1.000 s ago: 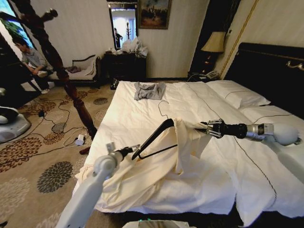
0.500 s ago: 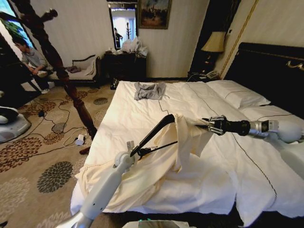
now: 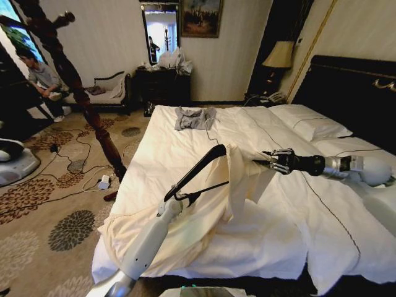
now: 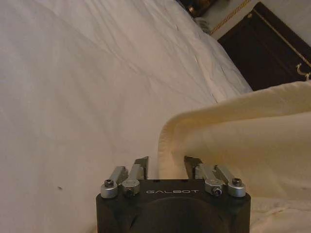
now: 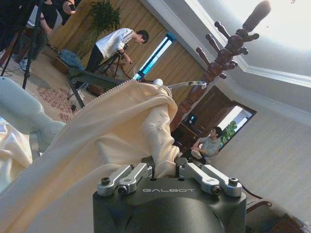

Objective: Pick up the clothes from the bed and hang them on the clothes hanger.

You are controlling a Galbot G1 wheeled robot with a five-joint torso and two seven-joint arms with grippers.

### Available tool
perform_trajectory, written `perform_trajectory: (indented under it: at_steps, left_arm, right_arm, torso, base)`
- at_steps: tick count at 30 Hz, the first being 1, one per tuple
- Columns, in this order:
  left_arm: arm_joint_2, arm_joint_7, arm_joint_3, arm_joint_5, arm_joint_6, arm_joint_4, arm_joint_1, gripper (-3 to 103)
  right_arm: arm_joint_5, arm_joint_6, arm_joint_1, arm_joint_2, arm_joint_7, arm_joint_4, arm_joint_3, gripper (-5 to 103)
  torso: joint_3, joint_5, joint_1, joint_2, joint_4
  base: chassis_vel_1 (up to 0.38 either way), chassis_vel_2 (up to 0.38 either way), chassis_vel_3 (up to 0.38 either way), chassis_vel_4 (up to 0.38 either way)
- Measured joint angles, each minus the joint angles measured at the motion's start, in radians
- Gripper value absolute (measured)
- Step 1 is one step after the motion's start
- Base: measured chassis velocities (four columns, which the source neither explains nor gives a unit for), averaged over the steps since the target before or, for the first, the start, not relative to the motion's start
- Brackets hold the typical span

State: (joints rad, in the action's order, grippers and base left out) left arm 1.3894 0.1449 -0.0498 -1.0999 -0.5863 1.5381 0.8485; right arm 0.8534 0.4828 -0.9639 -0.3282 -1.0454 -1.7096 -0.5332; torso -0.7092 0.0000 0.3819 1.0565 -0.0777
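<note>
Over the bed, mid-span, both arms are engaged w/ the work. Left gripper is extended from the lower left, up off the sheet, at the lower end of the clothes hanger. Head view shows its fingers at the hanger's bottom bar and lower arm tip; hanger is tilted, one end low at the gripper, other end high under the cloth. Left wrist view: left gripper has fingers parted w/ a gap, hem edge of the clothes lying between and beyond them; whether the bar itself is clamped cannot be told.

Right gripper reaches in from the right, roughly level, at the raised upper part of the clothes. Right wrist view: right gripper has jaws closed narrow on a bunched fold of the clothes, fabric pinched between the fingertips.

Clothes: cream shirt, upper portion lifted and draped over the hanger's high end, remainder trailing down across the sheet toward the bed's near-left corner. Small grey garment lies further up the bed, well apart. Wooden coat stand stands on the carpet left of the bed.
</note>
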Motion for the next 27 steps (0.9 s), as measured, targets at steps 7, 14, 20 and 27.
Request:
perform_trajectory:
  at_steps: [7,14,20,27]
  left_arm:
    - [-0.034,-0.028,-0.028,-0.007,0.049,0.022,0.013,16]
    - [-0.080,-0.043,-0.063,-0.034,0.074,0.058,0.029,0]
    - [-0.119,-0.045,-0.061,-0.002,0.072,0.088,0.070,0]
    - [-0.156,0.071,-0.111,0.011,0.030,0.198,0.144,10]
  right_arm:
    - [0.002,0.000,0.003,-0.002,0.013,0.002,0.000,18]
    - [0.014,0.001,0.004,0.000,0.020,0.009,-0.001,18]
    - [0.064,-0.003,0.006,0.004,0.037,-0.006,-0.005,18]
    - [0.089,-0.012,0.005,0.001,0.054,-0.017,-0.011,18]
  torso:
    - [0.000,0.0000,0.000,0.000,0.0000]
    - [0.000,0.0000,0.000,0.000,0.0000]
    - [0.000,-0.0001,0.000,0.000,0.0000]
    - [0.000,-0.0004,0.000,0.000,-0.0003]
  base:
    - [0.000,0.000,0.000,0.000]
    - [0.000,0.000,0.000,0.000]
    - [0.000,0.000,0.000,0.000]
    - [0.000,0.000,0.000,0.000]
